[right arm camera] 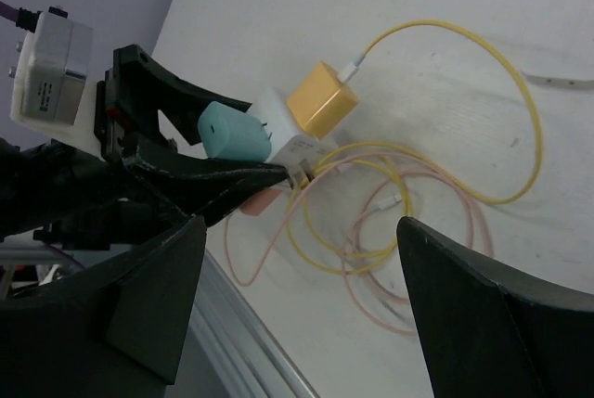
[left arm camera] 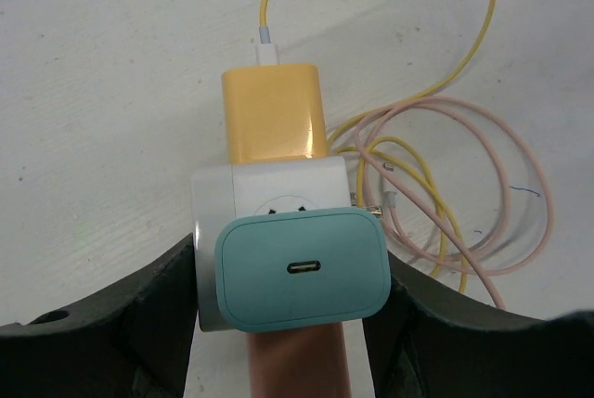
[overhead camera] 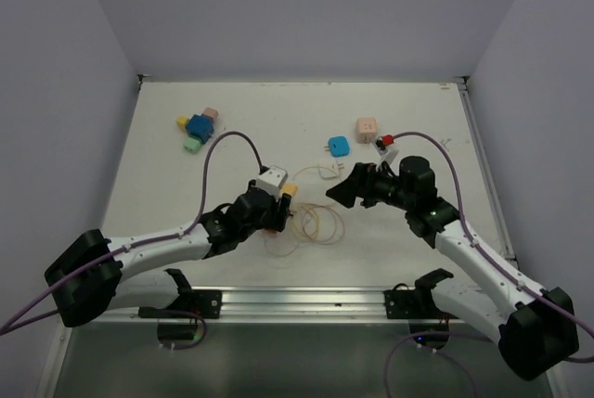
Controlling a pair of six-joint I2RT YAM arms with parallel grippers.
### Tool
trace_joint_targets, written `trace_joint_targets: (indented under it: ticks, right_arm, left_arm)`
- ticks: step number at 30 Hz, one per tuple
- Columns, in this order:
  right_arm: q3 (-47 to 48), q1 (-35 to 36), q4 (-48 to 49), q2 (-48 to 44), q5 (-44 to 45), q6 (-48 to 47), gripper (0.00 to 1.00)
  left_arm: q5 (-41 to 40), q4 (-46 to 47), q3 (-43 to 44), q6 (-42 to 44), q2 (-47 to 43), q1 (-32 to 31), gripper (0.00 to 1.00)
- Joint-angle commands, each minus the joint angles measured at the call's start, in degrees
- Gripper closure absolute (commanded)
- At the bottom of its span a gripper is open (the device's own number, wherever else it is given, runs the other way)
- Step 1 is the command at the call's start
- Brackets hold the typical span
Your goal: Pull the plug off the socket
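Evidently the pull is not yet happening: at the left, the left claw (left arm camera: 290,273) is gripping the white socket cube (left arm camera: 269,189), one finger pressing on each side. Three plugs are sitting in the cube: a yellow plug (left arm camera: 272,112) on its far face, a teal plug (left arm camera: 302,268) facing the wrist camera, and a pink plug (left arm camera: 292,365) on the side nearest the wrist. In the right wrist view a little of the teal plug's prongs is showing, so it may be sitting less than fully home. Which plug is meant cannot be told. The grasp and the pull are both remaining.

At the right, the right claw (right arm camera: 297,231) is standing wide open, holding nothing, facing the cube from near it.

Around them on the surface (overhead camera: 418,101), a cluster of coloured blocks (overhead camera: 198,126) is lying far left, well apart. A yellow cable (right arm camera: 483,73) and a pink cable (left arm camera: 529,194) are looping between the two claws, and could be snagging a finger coming in. Beyond lie a white charger (overhead camera: 327,172), a blue plug (overhead camera: 339,146) and a pink cube (overhead camera: 367,128).
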Motion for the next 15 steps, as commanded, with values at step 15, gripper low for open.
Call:
trace_joint_targets:
  ticks: [15]
  right_arm:
    - [-0.82,8.74,26.02,21.91,4.35,23.95,0.20]
  left_arm:
    - [7.67,10.20,-2.42,1.68,-9.15,-1.06,1.00]
